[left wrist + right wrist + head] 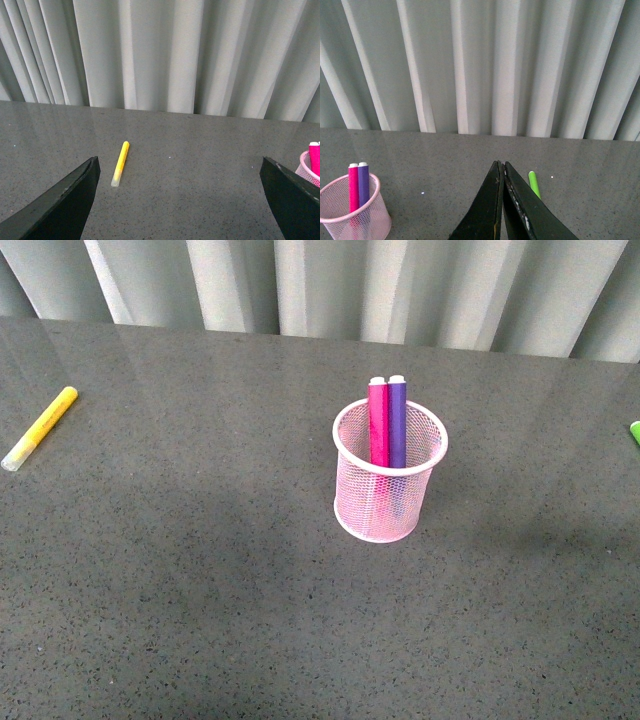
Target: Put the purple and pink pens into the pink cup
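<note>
The pink cup [390, 478] stands upright in the middle of the grey table. The magenta pink pen [378, 422] and the purple pen [398, 422] stand side by side inside it, caps up, leaning on the far rim. The right wrist view shows the cup [350, 212] with both pens in it, the pink one [353, 186] and the purple one [364, 182]. The left wrist view shows only the cup's edge [306, 169] and the pink pen [314, 157]. My left gripper [180, 165] is open and empty. My right gripper [501, 167] is shut and empty. Neither arm shows in the front view.
A yellow marker pen [40, 427] lies on the table at the far left, also in the left wrist view [120, 163]. A green marker pen [635, 431] lies at the right edge, also in the right wrist view [534, 183]. A pleated grey curtain [330, 285] backs the table.
</note>
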### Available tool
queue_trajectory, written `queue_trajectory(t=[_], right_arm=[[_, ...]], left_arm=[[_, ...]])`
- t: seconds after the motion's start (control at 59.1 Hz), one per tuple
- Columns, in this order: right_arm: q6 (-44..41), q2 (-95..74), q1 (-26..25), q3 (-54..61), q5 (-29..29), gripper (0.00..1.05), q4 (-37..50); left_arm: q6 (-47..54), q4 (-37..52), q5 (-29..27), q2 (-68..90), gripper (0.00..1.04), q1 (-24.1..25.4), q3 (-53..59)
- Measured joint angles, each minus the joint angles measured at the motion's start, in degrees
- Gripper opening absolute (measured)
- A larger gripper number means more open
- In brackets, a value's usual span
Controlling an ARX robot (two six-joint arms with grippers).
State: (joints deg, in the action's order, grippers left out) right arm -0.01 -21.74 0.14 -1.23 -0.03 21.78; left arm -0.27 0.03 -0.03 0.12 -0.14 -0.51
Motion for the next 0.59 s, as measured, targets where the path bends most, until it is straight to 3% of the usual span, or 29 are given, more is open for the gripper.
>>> queue_trajectory(t=[0.592], right_arm=[[0.0,12.4,0.0,0.0,0.0,0.03,-12.3]], left_arm=[[0.0,0.0,0.0,0.0,0.98,0.0,0.0]])
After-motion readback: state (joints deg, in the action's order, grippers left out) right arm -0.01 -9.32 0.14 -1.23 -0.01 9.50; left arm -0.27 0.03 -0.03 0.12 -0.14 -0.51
